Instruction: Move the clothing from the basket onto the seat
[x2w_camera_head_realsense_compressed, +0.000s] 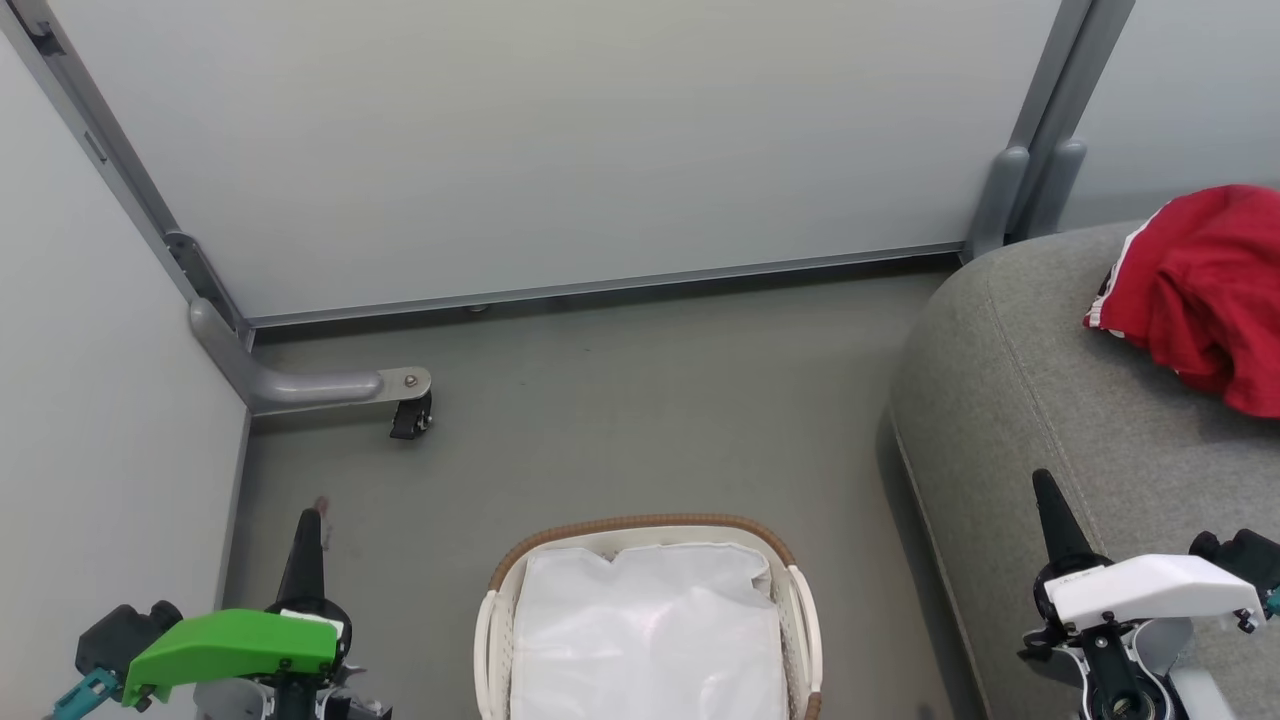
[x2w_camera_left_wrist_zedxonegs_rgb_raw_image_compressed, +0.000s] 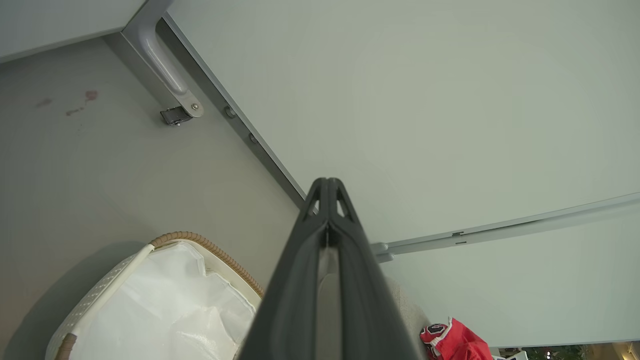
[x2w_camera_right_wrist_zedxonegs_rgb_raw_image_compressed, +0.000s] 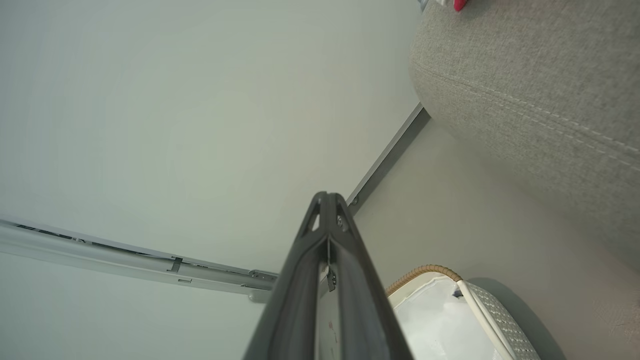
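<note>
Clothing (x2w_camera_head_realsense_compressed: 1200, 290): red heap with white trim, lying on the seat (x2w_camera_head_realsense_compressed: 1020, 400) at the right edge of head view, partly cut by the frame. Left wrist view catches a red piece with black-and-white lettering at its bottom right. Can't separate the garments in head view.

Seat: grey fabric, stitched seam along its rounded edge, right of the basket (x2w_camera_head_realsense_compressed: 640, 525), near but apart.

Basket: on the floor (x2w_camera_head_realsense_compressed: 620, 400), bottom centre. Brown woven rim, white perforated wall, crumpled white liner (x2w_camera_head_realsense_compressed: 645, 630) spread across the inside.

Left hand (x2w_camera_head_realsense_compressed: 308, 525): lower left, green housing (x2w_camera_head_realsense_compressed: 235, 645) behind it. Fingers pressed together tip to tip, nothing between them. Over bare floor left of the basket, clear of it.

Right hand (x2w_camera_head_realsense_compressed: 1045, 490): lower right, white housing (x2w_camera_head_realsense_compressed: 1150, 590). Fingers likewise together, holding nothing. In front of the seat's near part; can't tell if it touches the fabric.

Both wrist views agree: two dark fingers meeting at the tips.

Pale partition panels (x2w_camera_head_realsense_compressed: 550, 140) on grey frames behind, castor (x2w_camera_head_realsense_compressed: 410, 418) on a grey foot at the left corner. Faint reddish marks (x2w_camera_left_wrist_zedxonegs_rgb_raw_image_compressed: 90, 95) on the floor.
</note>
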